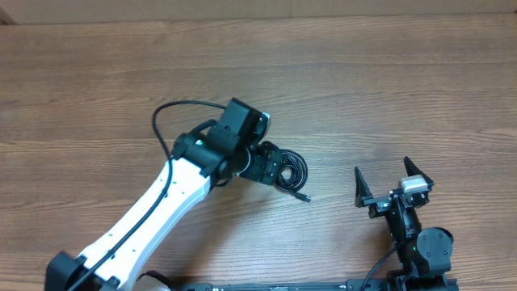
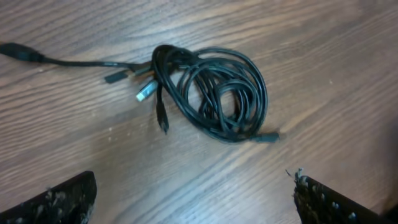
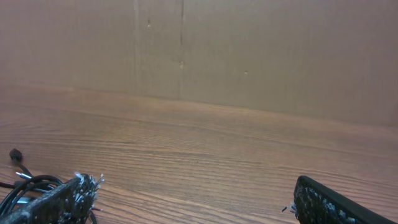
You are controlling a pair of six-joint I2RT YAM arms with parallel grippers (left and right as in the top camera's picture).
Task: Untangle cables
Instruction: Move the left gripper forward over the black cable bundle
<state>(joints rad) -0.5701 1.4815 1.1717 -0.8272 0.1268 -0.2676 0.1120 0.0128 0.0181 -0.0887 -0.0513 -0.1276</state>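
Wood-grain table, cardboard wall behind. Cables lie in one tangled coil near table centre, plug ends poking out. Left pincer hovers over coil, jaws fully apart, empty. Right pincer well apart from coil, wide open, empty.

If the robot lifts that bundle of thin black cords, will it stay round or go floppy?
Probably floppy: the bundle of thin black cords lies in loose loops with no tie visible, so they would likely sag. Being so thin, it looks light. The loose plug ends would probably dangle.
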